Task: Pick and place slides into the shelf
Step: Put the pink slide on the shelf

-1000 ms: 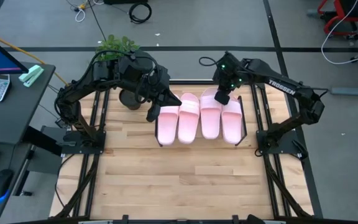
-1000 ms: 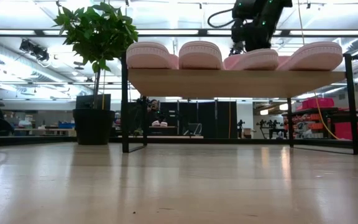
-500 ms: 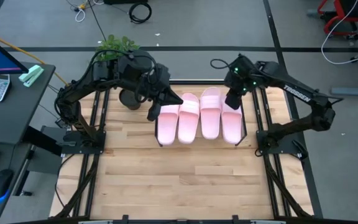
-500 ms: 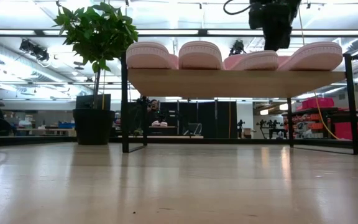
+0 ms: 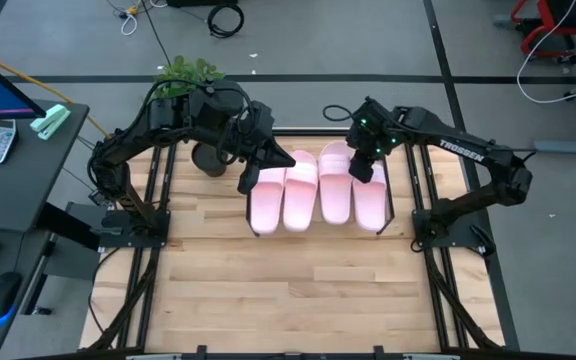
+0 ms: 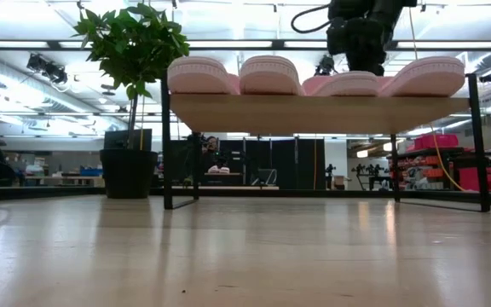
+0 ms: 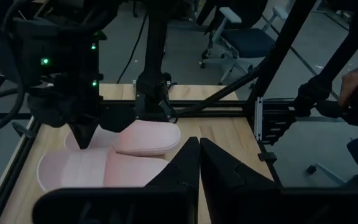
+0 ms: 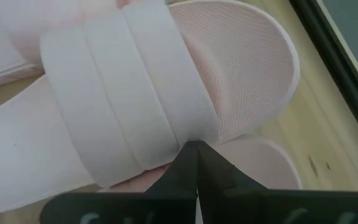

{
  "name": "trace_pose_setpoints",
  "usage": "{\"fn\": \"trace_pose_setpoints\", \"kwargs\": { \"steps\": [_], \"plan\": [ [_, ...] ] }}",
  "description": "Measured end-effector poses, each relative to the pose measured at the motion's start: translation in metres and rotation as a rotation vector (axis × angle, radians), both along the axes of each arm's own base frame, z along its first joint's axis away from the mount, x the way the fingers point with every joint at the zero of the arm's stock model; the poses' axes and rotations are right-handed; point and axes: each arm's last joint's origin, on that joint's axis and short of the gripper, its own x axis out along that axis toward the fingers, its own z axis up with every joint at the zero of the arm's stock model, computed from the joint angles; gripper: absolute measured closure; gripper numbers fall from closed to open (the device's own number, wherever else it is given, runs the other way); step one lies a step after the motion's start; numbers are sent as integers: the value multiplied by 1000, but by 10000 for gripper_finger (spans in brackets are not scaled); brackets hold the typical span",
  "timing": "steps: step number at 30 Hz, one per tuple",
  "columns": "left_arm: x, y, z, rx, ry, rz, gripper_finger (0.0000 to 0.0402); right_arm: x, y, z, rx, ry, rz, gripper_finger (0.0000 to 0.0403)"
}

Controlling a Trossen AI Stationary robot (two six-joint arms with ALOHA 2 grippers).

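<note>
Four pale pink slides point(image 5: 318, 195) lie side by side on the slanted wooden shelf point(image 6: 314, 107), toes toward the table's far edge. My right gripper point(image 5: 364, 172) is shut, its tips down on the right-hand pair of slides point(image 6: 348, 83). My left gripper point(image 5: 246, 186) is shut and hangs at the shelf's left end, beside the leftmost slide point(image 5: 266, 200); I cannot tell whether it touches it. In the left wrist view its shut fingers point(image 7: 199, 149) point across the slides point(image 7: 123, 158) toward the right arm. My right gripper meets a slide near the shelf's right end with its shut fingertips point(image 8: 194, 152), set against the edge of the wide strap point(image 8: 166, 134) where it joins the footbed. The fingers come slanting down from above. The slide lies on the shelf, partly over its neighbour point(image 8: 263, 165).
A potted plant point(image 5: 190, 72) stands at the table's far left corner, its dark pot point(image 5: 208, 158) close behind my left arm. The shelf's thin black frame point(image 5: 396, 200) runs just right of the slides. Bare plank tabletop point(image 5: 288, 290) lies toward the near edge.
My right gripper rose and swung toward the table's right edge, then came back left and down onto the right-hand slides. The shelf with all its slides has slid a little toward the table's left. My left gripper has kept still.
</note>
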Motion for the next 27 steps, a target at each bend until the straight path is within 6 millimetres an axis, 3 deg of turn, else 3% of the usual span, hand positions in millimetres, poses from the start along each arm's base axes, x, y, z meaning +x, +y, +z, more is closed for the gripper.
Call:
{"fn": "trace_pose_setpoints", "kwargs": {
  "steps": [20, 27],
  "plan": [
    [0, 0, 0, 1, 1, 0, 387, 3, -1, -1, 4, -12, 6, 403],
    [0, 0, 0, 0, 4, 0, 380, -4, -1, 8, -29, -51, -18, 403]
  ]
}}
